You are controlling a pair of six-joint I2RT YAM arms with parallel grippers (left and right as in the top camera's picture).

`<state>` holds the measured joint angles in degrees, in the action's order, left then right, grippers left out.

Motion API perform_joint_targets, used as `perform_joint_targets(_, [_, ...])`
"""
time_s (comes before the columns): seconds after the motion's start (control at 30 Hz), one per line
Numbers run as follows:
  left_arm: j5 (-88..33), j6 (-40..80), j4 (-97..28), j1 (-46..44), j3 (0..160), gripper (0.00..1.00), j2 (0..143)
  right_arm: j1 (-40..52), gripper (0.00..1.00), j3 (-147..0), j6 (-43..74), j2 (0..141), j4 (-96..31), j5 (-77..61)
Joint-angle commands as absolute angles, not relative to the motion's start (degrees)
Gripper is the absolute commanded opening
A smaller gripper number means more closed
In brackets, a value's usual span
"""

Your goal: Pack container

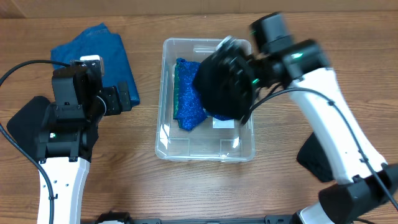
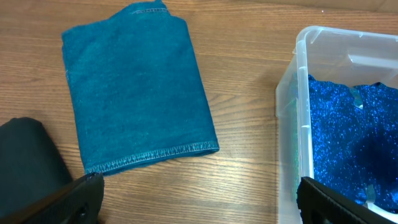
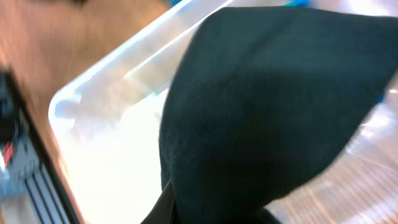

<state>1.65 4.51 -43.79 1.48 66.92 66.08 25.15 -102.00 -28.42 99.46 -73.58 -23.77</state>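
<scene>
The clear plastic container (image 1: pixel 168 143) stands at the table's middle and holds a glittery blue cloth (image 1: pixel 186 99) on its left side. My right gripper (image 1: pixel 239 78) is shut on a black cloth (image 1: pixel 219 87) and holds it over the container's right half. In the right wrist view the black cloth (image 3: pixel 273 106) fills most of the frame above the container wall (image 3: pixel 93 87). My left gripper (image 2: pixel 199 199) is open and empty by a folded blue denim cloth (image 2: pixel 134 87), to the left of the container.
The folded blue denim cloth (image 1: pixel 99 53) lies at the back left of the wooden table, beside my left arm (image 1: pixel 68 124). A white label (image 1: pixel 222 123) shows on the container's base under the black cloth.
</scene>
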Motion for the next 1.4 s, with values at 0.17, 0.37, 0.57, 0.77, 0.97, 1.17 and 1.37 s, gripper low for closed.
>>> perform_joint_targets(0.17, [1.0, 5.2, -43.7, 1.1, 68.4, 1.00, 66.3, 38.5, 0.04, -90.2, -48.4, 107.5, -75.1, -19.2])
perform_joint_targets(0.37, [1.0, 5.2, -43.7, 1.1, 68.4, 1.00, 66.3, 31.7, 1.00, -91.4, -11.2, 106.9, -51.0, 22.6])
perform_joint_targets(0.57, [1.0, 5.1, -43.7, 1.1, 68.4, 1.00, 66.3, 26.8, 1.00, -92.7, 12.1, 94.5, -50.3, 31.9])
perform_joint_targets(0.77, [1.0, 5.1, -43.7, 1.1, 68.4, 1.00, 66.3, -7.4, 1.00, -91.4, 35.1, 85.7, -65.5, 12.0])
perform_joint_targets(0.97, [1.0, 5.1, -43.2, 1.1, 68.4, 1.00, 66.7, -31.6, 1.00, -69.9, 29.7, 84.2, -64.1, 2.7])
perform_joint_targets(1.17, [1.0, 5.2, -42.8, 1.1, 68.4, 1.00, 68.9, -41.8, 1.00, -48.5, 24.3, 84.2, -47.1, -3.9])
perform_joint_targets(1.37, [1.0, 5.2, -42.9, 1.1, 68.4, 1.00, 69.0, -41.8, 1.00, -43.1, 19.4, 85.8, -40.9, -9.5])
